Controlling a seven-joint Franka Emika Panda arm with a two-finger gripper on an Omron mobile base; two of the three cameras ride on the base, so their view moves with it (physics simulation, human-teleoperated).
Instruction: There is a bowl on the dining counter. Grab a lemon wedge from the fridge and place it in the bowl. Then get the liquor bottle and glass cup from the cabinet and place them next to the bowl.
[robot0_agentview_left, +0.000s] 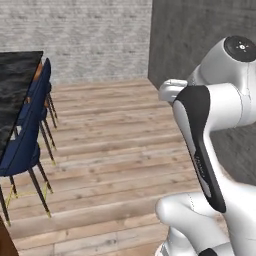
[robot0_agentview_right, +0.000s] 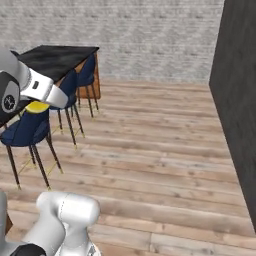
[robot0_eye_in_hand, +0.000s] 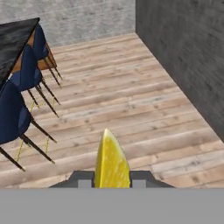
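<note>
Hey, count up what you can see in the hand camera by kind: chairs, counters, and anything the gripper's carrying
Blue chairs: 3, first, second, third
Dining counter: 1
Lemon wedge, held in the gripper: 1
Total: 5

The left base view looks forward and down from behind the arm, which rises close at its lower right. It faces the plank floor, with the dining counter at its left edge. The right base view faces the same way from the other side, with the counter farther off at upper left. Both share the floor, the blue chairs, the brick rear wall and the dark wall. The hand view looks obliquely down along the gripper, with the same chairs at its left.
</note>
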